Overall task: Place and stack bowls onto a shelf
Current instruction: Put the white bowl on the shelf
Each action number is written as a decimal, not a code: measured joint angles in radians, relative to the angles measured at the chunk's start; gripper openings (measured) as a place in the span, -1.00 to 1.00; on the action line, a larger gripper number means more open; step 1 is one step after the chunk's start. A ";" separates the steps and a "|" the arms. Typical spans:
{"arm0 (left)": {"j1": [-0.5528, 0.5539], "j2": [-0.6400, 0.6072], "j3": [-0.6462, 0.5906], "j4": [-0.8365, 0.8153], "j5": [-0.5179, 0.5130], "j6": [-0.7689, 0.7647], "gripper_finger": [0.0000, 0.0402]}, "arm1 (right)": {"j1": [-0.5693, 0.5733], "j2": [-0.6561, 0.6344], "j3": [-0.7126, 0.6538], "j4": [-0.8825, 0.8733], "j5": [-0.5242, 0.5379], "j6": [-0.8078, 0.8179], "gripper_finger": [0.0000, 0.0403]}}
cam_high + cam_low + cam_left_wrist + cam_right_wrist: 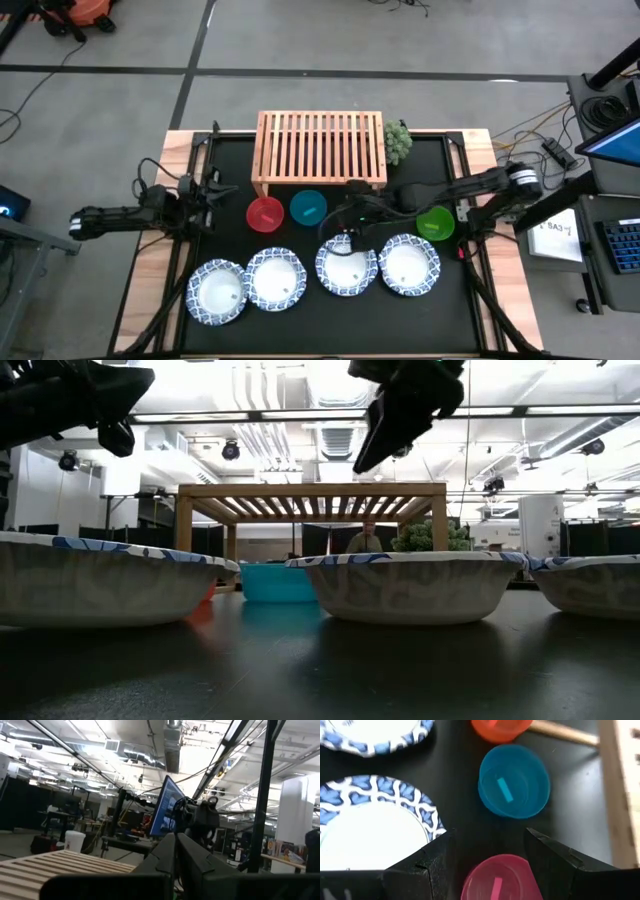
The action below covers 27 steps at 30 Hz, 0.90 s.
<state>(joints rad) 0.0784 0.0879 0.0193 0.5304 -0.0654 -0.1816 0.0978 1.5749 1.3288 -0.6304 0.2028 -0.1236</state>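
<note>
The light-wood shelf [320, 150] stands at the table's far side. Before it sit the red bowl [265, 214], the teal bowl [308, 207] and, farther right, the green bowl [435, 222]. Several white bowls with blue rims [275, 277] lie in a row near the front. My right gripper [490, 842] is open above the magenta bowl [499, 879], one finger on either side of it and apart from it. It hides that bowl in the high view. My left gripper [215, 195] is shut and empty, raised at the table's left, level with the shelf top [65, 862].
A bumpy green artichoke-like object [398, 140] sits at the shelf's far right corner. The teal bowl [514, 782] lies just beyond my right gripper's fingers, with a white bowl [370, 825] beside them. A person [367, 540] shows in the room behind the shelf.
</note>
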 joint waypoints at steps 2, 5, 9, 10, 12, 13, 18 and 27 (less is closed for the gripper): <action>0.000 0.000 0.000 0.000 0.000 0.001 -1.00 | 0.000 0.058 0.063 -0.043 -0.001 -0.003 0.09; 0.000 0.000 0.000 -0.001 -0.001 -0.002 -1.00 | 0.002 0.134 0.149 -0.117 -0.029 -0.032 0.09; 0.000 0.001 0.000 -0.010 -0.002 -0.009 -1.00 | 0.003 0.223 0.225 -0.186 -0.049 -0.038 0.09; 0.000 0.002 0.000 -0.010 -0.001 -0.010 -1.00 | 0.003 0.242 0.237 -0.195 -0.050 -0.043 0.09; 0.000 0.002 0.000 -0.011 -0.002 -0.010 -1.00 | 0.006 0.277 0.254 -0.204 -0.053 -0.051 0.09; 0.000 0.002 0.000 -0.013 -0.002 -0.010 -1.00 | 0.008 0.291 0.258 -0.202 -0.053 -0.054 0.09; 0.000 0.001 0.000 -0.017 -0.003 -0.010 -1.00 | 0.017 0.352 0.262 -0.205 -0.095 -0.057 0.09; 0.000 0.002 0.000 -0.024 -0.004 -0.010 -1.00 | 0.015 0.432 0.262 -0.223 -0.106 -0.047 0.05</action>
<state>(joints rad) 0.0784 0.0898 0.0193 0.5064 -0.0692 -0.1917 0.1131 2.0066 1.5913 -0.8534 0.0967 -0.1707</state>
